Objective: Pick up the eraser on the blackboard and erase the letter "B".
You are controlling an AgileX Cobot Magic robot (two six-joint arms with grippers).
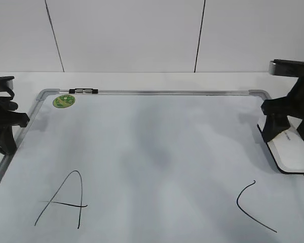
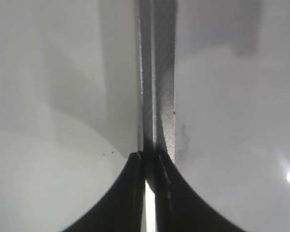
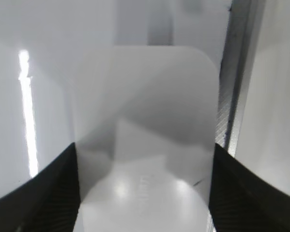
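The blackboard (image 1: 157, 92) is a white dry-erase board that fills the table. A black "A" (image 1: 66, 202) is at front left and a "C" (image 1: 253, 205) at front right. No letter "B" shows between them, only a faint grey smudge. The white eraser (image 1: 292, 152) lies at the board's right edge. My right gripper (image 1: 286, 132) straddles it, with fingers against both long sides. In the right wrist view the eraser (image 3: 145, 111) fills the space between the fingers (image 3: 144, 150). My left gripper (image 1: 5, 121) is shut and empty over the board's left frame (image 2: 159, 72), its fingertips (image 2: 147, 155) together.
A green round sticker (image 1: 64, 100) sits at the board's back left corner. A small dark clip (image 1: 86, 91) is on the top frame. A white wall stands behind the table.
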